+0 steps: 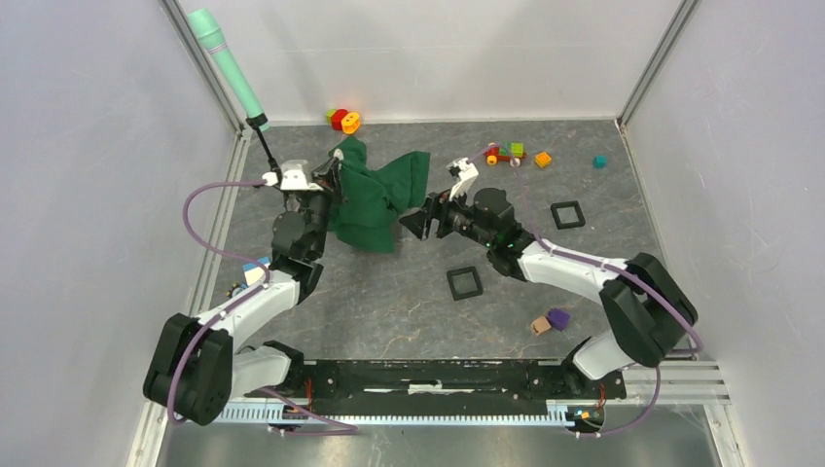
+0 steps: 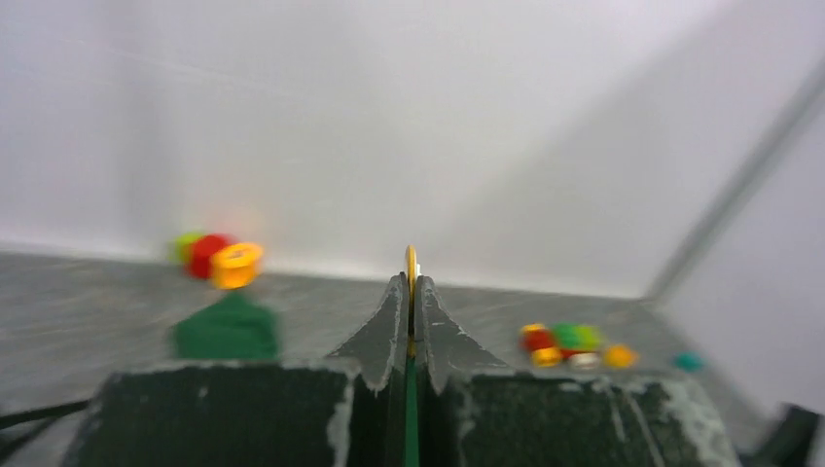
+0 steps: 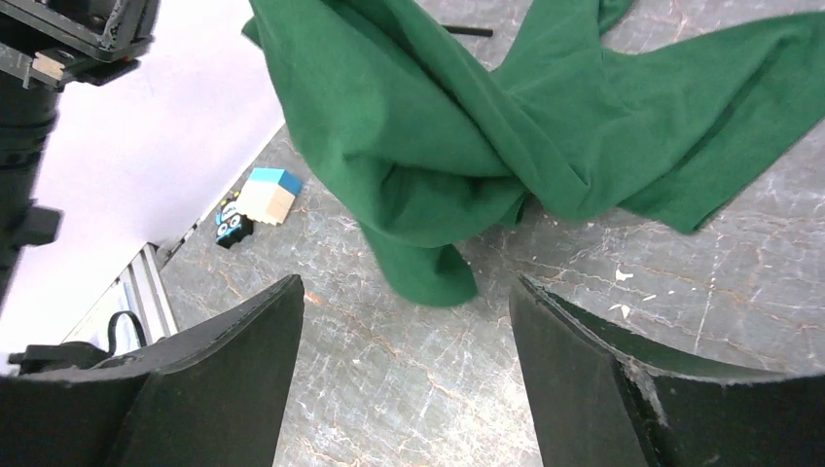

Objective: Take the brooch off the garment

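Tabletop (image 1: 409, 311) of grey marbled sheet, boxed in by plain white walls (image 1: 438, 49) with aluminium corner posts (image 1: 647, 58). Green garment (image 1: 375, 199): bunched, left of centre toward the far side. It hangs by its top fold from the left gripper (image 1: 334, 167), whose fingers are pressed together on the brooch. Long axis runs from that pinch down toward the near side, lowest fold resting on the surface, one flap reaching right. Right gripper (image 1: 416, 224): jaws spread, holding nothing, just beside the cloth. Brooch: between the left gripper's fingertips.
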You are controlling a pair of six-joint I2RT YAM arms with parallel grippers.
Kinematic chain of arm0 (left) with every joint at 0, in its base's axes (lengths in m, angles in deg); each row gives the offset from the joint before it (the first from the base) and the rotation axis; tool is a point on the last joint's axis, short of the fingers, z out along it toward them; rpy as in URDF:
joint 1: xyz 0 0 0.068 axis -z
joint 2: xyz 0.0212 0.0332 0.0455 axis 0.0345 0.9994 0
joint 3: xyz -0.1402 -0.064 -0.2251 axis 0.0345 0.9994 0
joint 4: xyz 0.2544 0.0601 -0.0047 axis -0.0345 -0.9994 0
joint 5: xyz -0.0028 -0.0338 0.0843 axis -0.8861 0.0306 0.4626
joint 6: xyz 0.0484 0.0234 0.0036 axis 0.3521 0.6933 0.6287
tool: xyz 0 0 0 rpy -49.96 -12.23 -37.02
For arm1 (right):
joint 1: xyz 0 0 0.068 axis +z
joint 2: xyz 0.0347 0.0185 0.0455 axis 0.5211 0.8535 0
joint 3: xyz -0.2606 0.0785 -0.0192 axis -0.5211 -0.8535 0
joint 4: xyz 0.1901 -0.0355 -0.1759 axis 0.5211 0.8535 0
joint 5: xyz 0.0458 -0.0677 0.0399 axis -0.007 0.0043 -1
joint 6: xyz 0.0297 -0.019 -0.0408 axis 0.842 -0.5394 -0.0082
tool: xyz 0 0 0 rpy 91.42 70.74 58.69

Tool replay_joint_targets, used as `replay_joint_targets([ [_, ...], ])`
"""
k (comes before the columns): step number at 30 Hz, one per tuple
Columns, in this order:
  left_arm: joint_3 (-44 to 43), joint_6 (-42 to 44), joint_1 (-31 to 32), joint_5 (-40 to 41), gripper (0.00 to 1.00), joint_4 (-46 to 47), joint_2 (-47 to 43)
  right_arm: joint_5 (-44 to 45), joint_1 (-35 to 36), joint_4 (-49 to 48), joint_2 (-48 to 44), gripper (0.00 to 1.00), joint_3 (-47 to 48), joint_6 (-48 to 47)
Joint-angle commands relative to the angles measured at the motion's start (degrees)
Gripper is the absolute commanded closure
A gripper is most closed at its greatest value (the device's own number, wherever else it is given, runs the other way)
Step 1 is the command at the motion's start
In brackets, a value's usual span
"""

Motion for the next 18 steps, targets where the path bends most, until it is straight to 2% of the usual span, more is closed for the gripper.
replay_joint_targets([
  [1,0.74,-26.43,-1.67,-20.39,0.98,20.16,2.97,-3.12,-0.99,-3.95,-6.14,0.18,-1.87,-2.15],
  [6,4.61,-38.17,-1.89,-25.24,0.98,32.31,5.77,-6.54,-1.53,-6.58,-9.04,0.19,-0.65,-3.02],
  [9,4.94,-40.37,-2.00,-28.06,0.98,32.50,5.25,-6.85,-2.02,-8.16,-9.78,0.19,0.21,-2.15],
  [12,5.28,-41.43,-1.99,-28.95,0.98,32.50,4.39,-7.95,-2.91,-13.73,-9.36,0.19,-0.09,1.17],
  [18,5.24,-43.27,-2.00,-31.61,0.98,32.34,3.12,-10.42,-3.57,-16.63,-3.76,0.18,5.02,8.81],
])
